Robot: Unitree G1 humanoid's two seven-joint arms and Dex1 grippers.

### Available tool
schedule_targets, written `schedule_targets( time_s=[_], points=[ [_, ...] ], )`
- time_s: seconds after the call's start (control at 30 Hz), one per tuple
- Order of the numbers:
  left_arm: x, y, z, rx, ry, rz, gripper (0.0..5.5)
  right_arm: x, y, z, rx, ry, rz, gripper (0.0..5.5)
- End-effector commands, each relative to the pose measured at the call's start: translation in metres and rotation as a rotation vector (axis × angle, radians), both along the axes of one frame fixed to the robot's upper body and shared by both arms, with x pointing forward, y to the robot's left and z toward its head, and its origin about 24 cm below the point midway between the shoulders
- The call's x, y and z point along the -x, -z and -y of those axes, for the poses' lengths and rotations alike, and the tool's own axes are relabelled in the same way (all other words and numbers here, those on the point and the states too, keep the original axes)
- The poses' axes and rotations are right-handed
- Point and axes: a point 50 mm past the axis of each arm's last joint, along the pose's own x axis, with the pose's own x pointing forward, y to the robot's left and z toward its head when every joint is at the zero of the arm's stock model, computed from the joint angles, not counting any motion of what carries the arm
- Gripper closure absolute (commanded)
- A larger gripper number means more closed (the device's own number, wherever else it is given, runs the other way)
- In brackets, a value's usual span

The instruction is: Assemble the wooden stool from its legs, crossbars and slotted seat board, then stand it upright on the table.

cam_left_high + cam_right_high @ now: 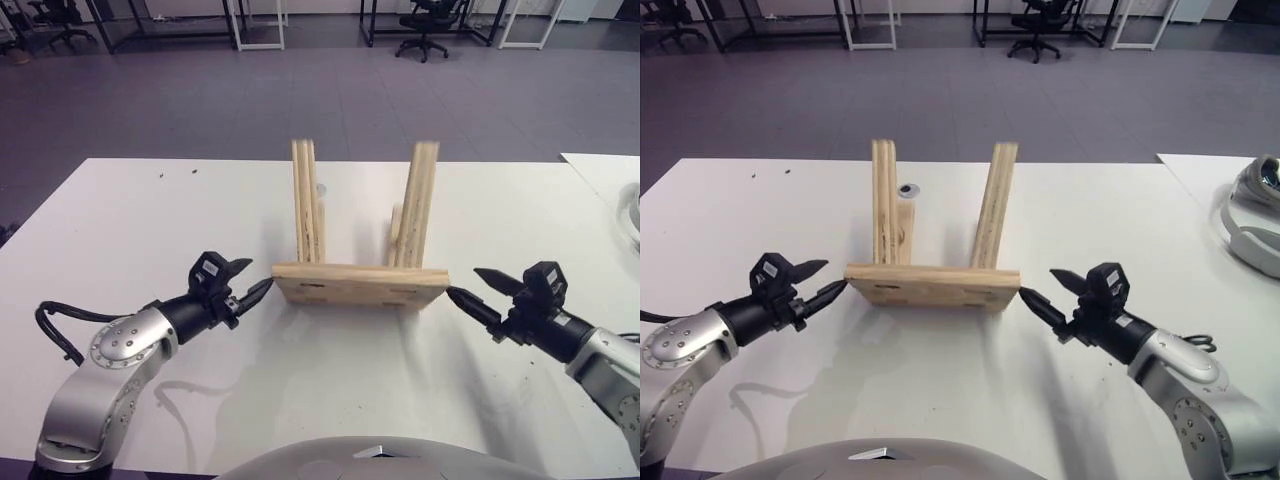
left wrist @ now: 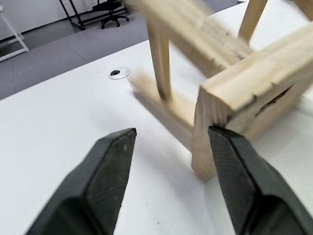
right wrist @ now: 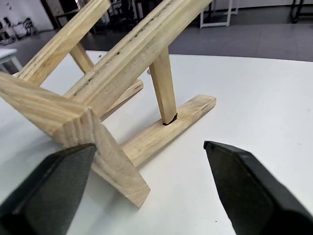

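The assembled wooden stool lies tipped on the white table (image 1: 140, 220). Its slotted seat board (image 1: 360, 285) stands on edge facing me, and the legs (image 1: 306, 200) point away and upward. A lower leg with a crossbar (image 3: 164, 88) set into it rests on the table. My left gripper (image 1: 250, 279) is open at the board's left end, one fingertip against the corner (image 2: 230, 98). At the board's right end my right gripper (image 1: 465, 283) is open too, with a fingertip touching that end. The board's corner (image 3: 93, 127) sits at the tip of one finger.
A small round grommet (image 1: 908, 190) sits in the table behind the stool. A white headset-like object (image 1: 1252, 215) lies at the far right, near a second table's edge. Office chairs (image 1: 425, 25) and metal frames stand on the floor beyond.
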Motion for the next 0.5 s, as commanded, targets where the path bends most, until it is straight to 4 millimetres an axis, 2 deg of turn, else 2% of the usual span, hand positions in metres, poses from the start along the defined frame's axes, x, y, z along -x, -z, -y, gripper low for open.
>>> schedule_targets(
  time_s=[0.03, 0.17, 0.27, 0.37, 0.5],
  points=[
    [0.017, -0.015, 0.030, 0.125, 0.323, -0.007, 2.76, 0.004, -0.013, -0.025, -0.096, -0.246, 0.049, 1.34],
    [0.009, 0.011, -0.012, -0.176, 0.213, -0.090, 2.76, 0.000, 0.000, 0.005, 0.071, -0.173, 0.020, 1.34],
    [0.006, 0.017, -0.032, -0.294, 0.235, -0.130, 2.76, -0.002, 0.004, 0.024, 0.211, -0.198, 0.000, 1.34],
    [0.001, 0.020, -0.029, -0.324, 0.367, -0.148, 2.76, 0.005, 0.026, 0.019, 0.384, -0.440, -0.102, 1.34],
    [-0.030, 0.022, -0.009, -0.315, 0.482, -0.072, 2.76, -0.024, 0.030, -0.005, 0.377, -0.520, 0.015, 1.34]
  ],
)
